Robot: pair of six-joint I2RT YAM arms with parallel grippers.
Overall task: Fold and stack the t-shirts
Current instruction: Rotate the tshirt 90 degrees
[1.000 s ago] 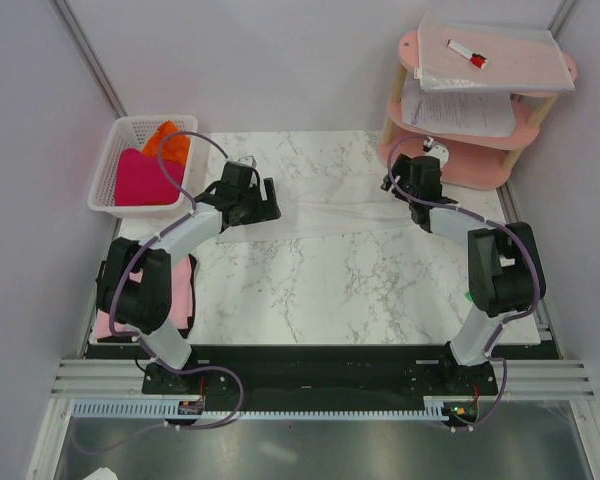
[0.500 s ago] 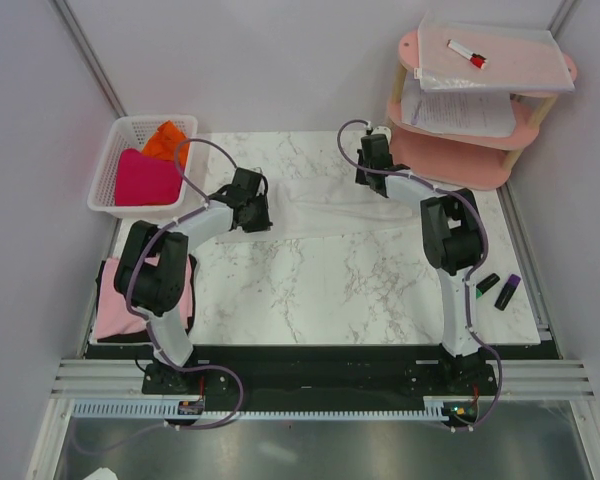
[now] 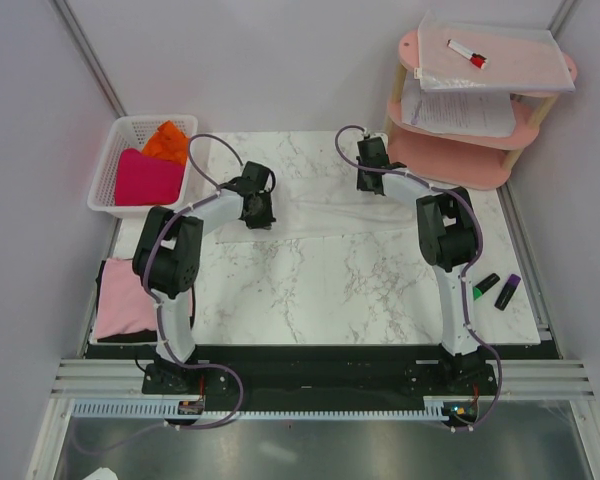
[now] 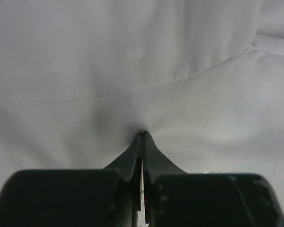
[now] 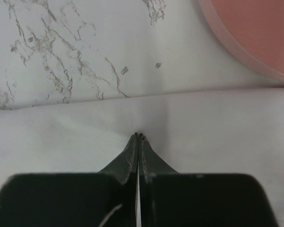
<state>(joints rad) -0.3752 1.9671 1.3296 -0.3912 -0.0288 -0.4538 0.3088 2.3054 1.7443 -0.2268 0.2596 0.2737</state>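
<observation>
A white lattice basket (image 3: pixel 107 172) sits on the far-left corner of the marble tabletop (image 3: pixel 330 290). It holds a magenta t-shirt (image 3: pixel 145 180) and, behind that, an orange t-shirt (image 3: pixel 167 140). A pale pink t-shirt (image 3: pixel 128 300) lies flat just inside the left edge, toward the near-left corner.

The white t-shirt (image 3: pixel 325 212) is spread as a wide band across the far half of the tabletop, and both arms reach out to it. The left gripper (image 4: pixel 142 135) is at the band's left end. Its jaws are pressed together on a pinch of the white cloth, which puckers up to the tips. The right gripper (image 5: pixel 138 136) is at the band's far edge, right of the middle. Its jaws are also closed, meeting on the hem where the cloth ends and bare marble begins.

A pink tiered shelf (image 3: pixel 450 165) stands at the far-right corner and carries paper sheets (image 3: pixel 460 110). Near the right edge lie a green highlighter (image 3: pixel 486 284) and a purple highlighter (image 3: pixel 507 290), just beside each other and well apart from the white t-shirt.
</observation>
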